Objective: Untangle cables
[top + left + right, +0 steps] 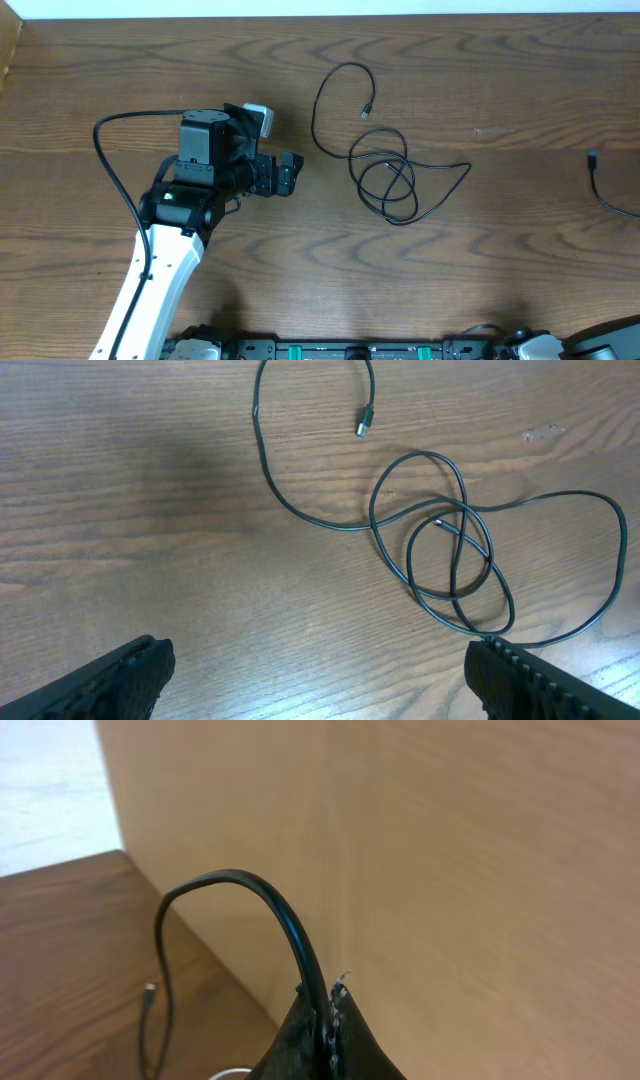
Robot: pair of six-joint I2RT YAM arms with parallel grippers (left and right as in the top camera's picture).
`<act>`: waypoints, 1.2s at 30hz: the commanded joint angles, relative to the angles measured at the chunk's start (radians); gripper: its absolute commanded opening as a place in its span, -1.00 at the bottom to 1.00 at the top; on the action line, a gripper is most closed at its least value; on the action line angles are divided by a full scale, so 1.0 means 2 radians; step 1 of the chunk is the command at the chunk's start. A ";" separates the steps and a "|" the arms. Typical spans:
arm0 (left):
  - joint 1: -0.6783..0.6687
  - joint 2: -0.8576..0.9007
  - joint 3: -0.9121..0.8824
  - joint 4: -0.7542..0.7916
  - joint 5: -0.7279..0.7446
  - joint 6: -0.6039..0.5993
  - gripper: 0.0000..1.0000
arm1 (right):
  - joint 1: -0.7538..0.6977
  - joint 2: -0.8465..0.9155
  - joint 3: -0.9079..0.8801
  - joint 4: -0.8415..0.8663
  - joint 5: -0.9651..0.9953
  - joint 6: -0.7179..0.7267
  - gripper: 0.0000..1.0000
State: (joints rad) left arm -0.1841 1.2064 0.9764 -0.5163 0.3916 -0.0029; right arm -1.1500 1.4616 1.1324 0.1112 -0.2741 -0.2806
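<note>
A thin black cable (410,167) is laid on the wooden counter (480,60) a little right of the middle, coiled into several overlapping loops that cross one another. One long strand is led from the coil up and round in an open arc, and it is ended by a small plug (366,113) lying above the loops. A wider loop is thrown out to the right of the coil. The left gripper (292,174) is held over the counter to the left of the coil, apart from it and pointed toward it. In the left wrist view its two fingers (120,680) are seen spread wide at the lower corners, with bare wood between them and nothing touched. A second dark cable (598,180) is seen at the right edge of the counter, well apart from the coil, with its small plug end (593,157) resting on the wood. In the right wrist view the right gripper (325,1010) is closed on this second cable, which is arched up from between the pressed fingertips and dropped back to the counter beside a pale wooden panel (480,870). No white cable can be made out with certainty.
</note>
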 commanded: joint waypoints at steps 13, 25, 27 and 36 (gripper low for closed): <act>0.002 0.002 -0.002 0.000 0.006 0.003 0.95 | 0.082 0.086 0.006 -0.021 -0.035 -0.002 -0.98; 0.002 0.002 -0.002 0.000 0.006 0.003 0.95 | 0.116 0.199 0.006 -0.022 -0.013 -0.002 -0.98; 0.002 0.002 -0.002 0.000 0.006 0.003 0.95 | 0.115 0.210 0.006 -0.022 0.010 -0.002 -0.98; 0.002 0.002 -0.002 0.000 0.006 0.003 0.95 | 0.113 0.220 0.006 -0.013 0.080 -0.002 -0.61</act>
State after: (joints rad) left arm -0.1841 1.2064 0.9764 -0.5163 0.3916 -0.0029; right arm -0.9234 1.8946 1.1328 0.0746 -0.1852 -0.2813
